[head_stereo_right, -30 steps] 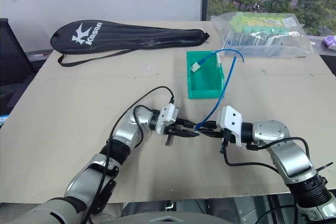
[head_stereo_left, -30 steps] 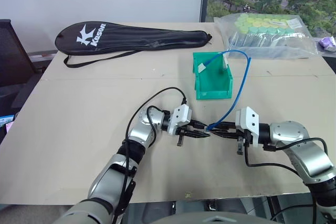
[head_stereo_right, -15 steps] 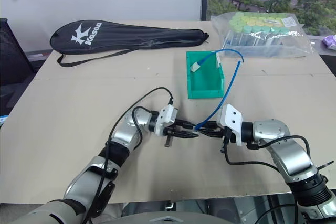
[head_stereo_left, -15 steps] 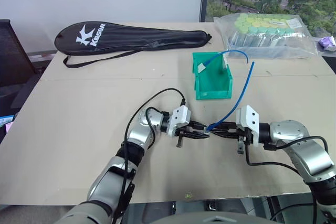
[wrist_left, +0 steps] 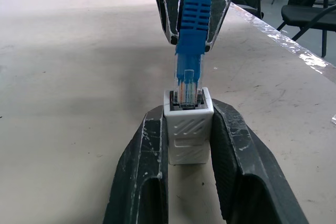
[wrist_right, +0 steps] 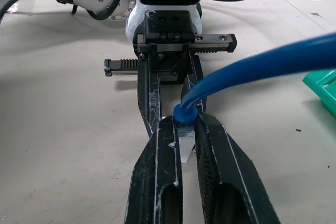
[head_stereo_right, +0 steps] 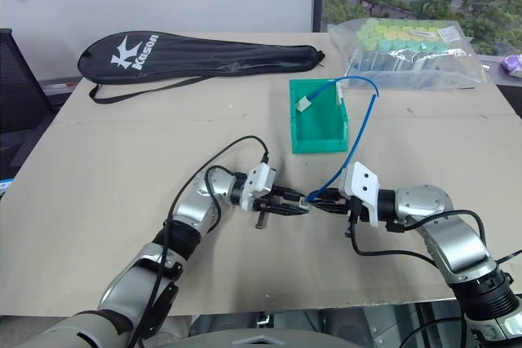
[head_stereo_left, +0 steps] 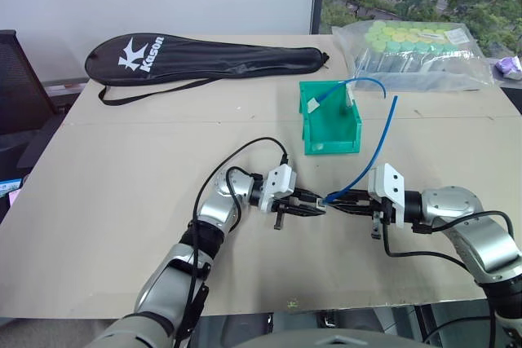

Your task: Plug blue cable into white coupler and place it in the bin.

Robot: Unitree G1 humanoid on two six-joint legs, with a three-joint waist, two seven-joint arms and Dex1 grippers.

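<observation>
In the left wrist view the white coupler (wrist_left: pixel 188 132) sits upright between my left gripper's fingers (wrist_left: pixel 144 166), which are shut on its sides. The blue cable's clear plug (wrist_left: pixel 188 83) is only at the mouth of the coupler's socket. My right gripper (wrist_right: pixel 185 121) is shut on the cable's blue boot (wrist_left: pixel 193 19), pointing straight at the left gripper (head_stereo_left: pixel 316 208). Both meet tip to tip just above the table. From there the blue cable (head_stereo_left: pixel 377 149) rises to a free end right of the green bin (head_stereo_left: pixel 330 143). The bin stands behind the grippers.
The bin holds another blue cable with a white block (head_stereo_left: pixel 316 103), looping over its right wall. A black racket bag (head_stereo_left: pixel 204 61) lies at the back left. A clear bag of green-capped tubes (head_stereo_left: pixel 416 55) lies at the back right. The table's front edge is close below the arms.
The cable's free upper end has swung a little to the right, away from the loop over the bin. Both grippers have stayed in place, tip to tip.
</observation>
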